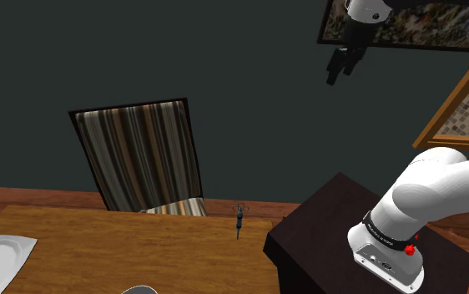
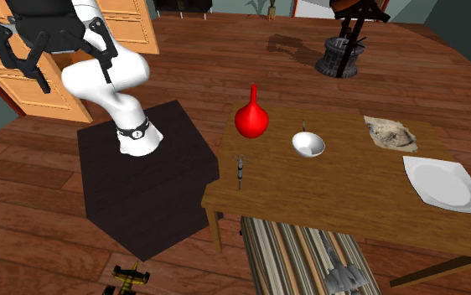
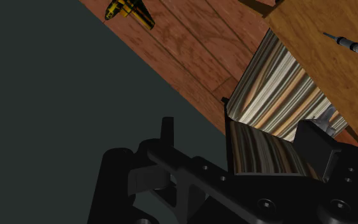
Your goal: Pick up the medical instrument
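You have the end effector (image 1: 335,77) high in the air, well above the dark stand (image 1: 329,219), with its fingers (image 3: 166,130) spread apart and nothing between them. The thin instrument (image 1: 239,220) lies far below it on the wooden surface (image 1: 99,246), near the edge closest to the stand. A striped chair (image 1: 141,159) stands below it too.

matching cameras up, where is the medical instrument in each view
Shoulder view: medical instrument on the table edge, right of the striped chair.
Second exterior view: instrument at the table's left end, above the striped chair.
Wrist view: instrument on the table, beyond the striped chair.
Shared landmark: the striped chair.
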Robot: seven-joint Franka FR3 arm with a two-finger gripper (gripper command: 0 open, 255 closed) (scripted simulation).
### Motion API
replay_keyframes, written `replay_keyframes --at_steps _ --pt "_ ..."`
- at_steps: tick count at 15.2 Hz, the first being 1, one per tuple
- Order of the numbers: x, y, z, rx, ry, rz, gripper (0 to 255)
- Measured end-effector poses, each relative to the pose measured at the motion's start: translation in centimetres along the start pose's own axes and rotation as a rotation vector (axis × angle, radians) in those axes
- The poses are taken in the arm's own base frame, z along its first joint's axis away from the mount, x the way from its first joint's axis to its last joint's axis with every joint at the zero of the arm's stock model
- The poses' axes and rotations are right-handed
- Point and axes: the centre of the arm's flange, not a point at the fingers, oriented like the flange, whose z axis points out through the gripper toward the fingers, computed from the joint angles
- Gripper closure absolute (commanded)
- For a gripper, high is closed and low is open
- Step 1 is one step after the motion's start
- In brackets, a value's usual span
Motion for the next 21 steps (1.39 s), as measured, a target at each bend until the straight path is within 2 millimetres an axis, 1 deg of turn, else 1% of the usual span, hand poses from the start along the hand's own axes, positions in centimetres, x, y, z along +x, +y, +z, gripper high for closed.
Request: replay_keyframes --at_steps 1,3,6,7,8,10,11,14,16,17,19,20,21 --pt "0.0 0.0 0.0 0.000 0.000 0.000 0" --pt "0.3 -0.8 1.4 0.005 -0.015 0.020 0" --pt "0.6 -3.1 3.8 0.017 -0.051 0.066 0" --pt "0.8 -4.2 4.9 0.021 -0.064 0.082 0" --pt "0.9 -4.9 6.2 0.026 -0.077 0.099 0" --pt "1.3 -6.7 7.9 0.034 -0.102 0.132 0" --pt "1.2 -7.2 8.8 0.039 -0.114 0.150 0" --pt "1.4 -9.6 11.8 0.051 -0.152 0.201 0" --pt "2.1 -11.1 13.6 0.060 -0.178 0.235 0" --pt "2.1 -11.7 14.7 0.064 -0.190 0.252 0" --pt "2.6 -13.8 17.1 0.073 -0.216 0.285 0" --pt "2.8 -14.8 17.9 0.077 -0.229 0.302 0" --pt "2.7 -15.3 18.8 0.082 -0.241 0.320 0"
